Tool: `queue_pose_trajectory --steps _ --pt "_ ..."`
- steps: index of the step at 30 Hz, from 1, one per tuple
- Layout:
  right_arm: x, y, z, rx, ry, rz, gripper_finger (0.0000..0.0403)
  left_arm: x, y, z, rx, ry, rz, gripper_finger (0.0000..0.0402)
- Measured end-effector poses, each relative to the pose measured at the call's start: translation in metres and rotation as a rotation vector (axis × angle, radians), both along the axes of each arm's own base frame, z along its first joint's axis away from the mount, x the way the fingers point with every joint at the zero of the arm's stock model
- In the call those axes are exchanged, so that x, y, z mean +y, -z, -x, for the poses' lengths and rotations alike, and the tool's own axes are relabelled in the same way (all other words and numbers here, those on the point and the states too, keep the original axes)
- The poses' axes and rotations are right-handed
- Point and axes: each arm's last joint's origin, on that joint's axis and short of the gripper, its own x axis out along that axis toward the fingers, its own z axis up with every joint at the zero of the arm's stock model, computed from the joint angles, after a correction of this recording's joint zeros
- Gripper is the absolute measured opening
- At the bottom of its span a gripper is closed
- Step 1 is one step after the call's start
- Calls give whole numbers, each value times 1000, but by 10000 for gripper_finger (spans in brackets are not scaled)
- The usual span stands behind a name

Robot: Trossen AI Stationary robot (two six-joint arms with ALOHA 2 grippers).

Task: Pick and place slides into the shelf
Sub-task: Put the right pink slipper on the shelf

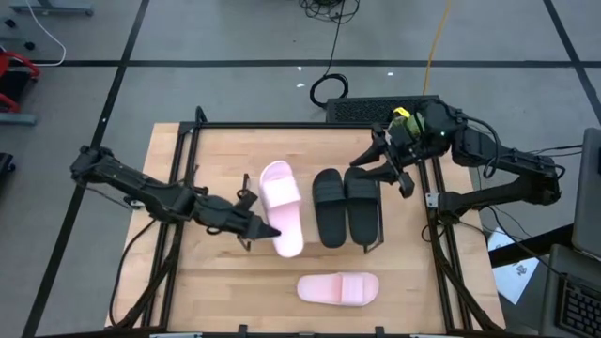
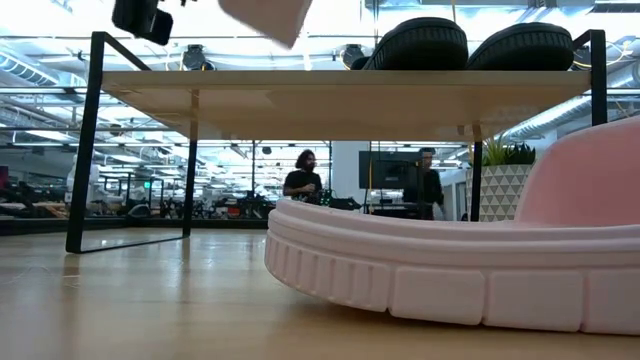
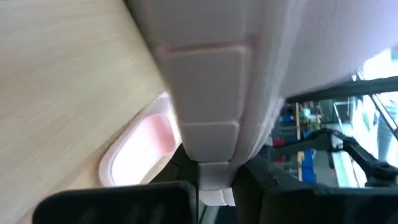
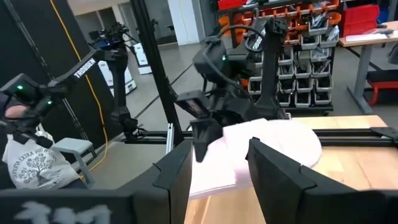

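Overhead | left pincer (image 1: 266,231) clamped on pink slide (image 1: 283,208) | right pincer (image 1: 383,164) apart | low view: shelf (image 2: 340,90) underside

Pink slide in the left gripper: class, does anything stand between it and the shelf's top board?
Nothing visible does. The left gripper holds the pink slide well above the shelf, over bare board beside the black pair. The right gripper waits open near the shelf's far right corner.

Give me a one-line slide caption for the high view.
Left gripper holds a pink slide over the shelf, beside the black pair; right gripper waits open.
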Motion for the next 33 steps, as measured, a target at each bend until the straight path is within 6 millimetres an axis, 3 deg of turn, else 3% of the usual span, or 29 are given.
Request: queue_pose_trajectory --steps 9,16,22,33 --pt "-2 6 -11 33 3 -9 146 27 -7 33 140 79 62 40" --pt "-14 18 -46 16 21 -14 146 39 -17 39 84 114 78 40" --pt "-59 41 -79 39 84 -123 146 37 -21 39 46 167 61 40" --pt "-140 78 -113 53 -209 -507 146 34 -25 39 -6 235 31 40"
